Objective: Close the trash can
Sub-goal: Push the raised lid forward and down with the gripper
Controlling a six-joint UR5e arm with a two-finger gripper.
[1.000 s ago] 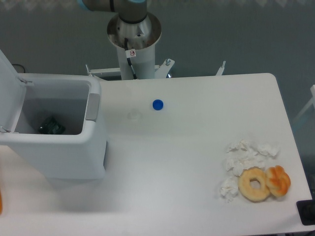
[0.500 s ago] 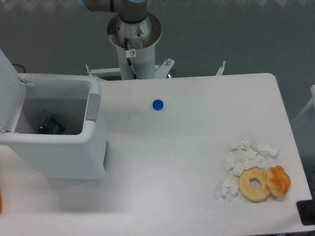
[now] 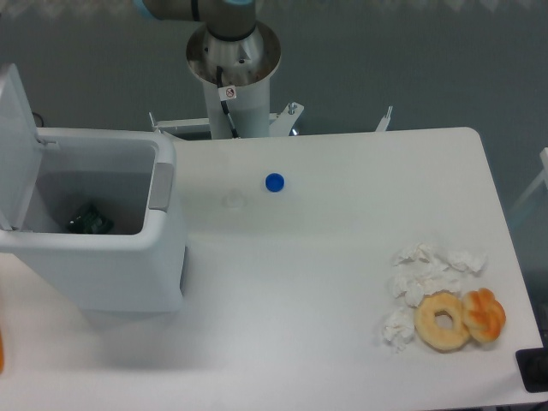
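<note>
We logged the trash can at the left end of the white worktop, its lid upright and open, a dark item inside. The jaws were out of frame; we could not tell their state or hold. Also logged: blue cap, two doughnuts, crumpled tissues.

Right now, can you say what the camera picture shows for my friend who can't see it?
A white trash can sits open on a white table, its lid standing up. A blue cap lies mid-table; two donuts and crumpled tissues sit at the right.
</note>
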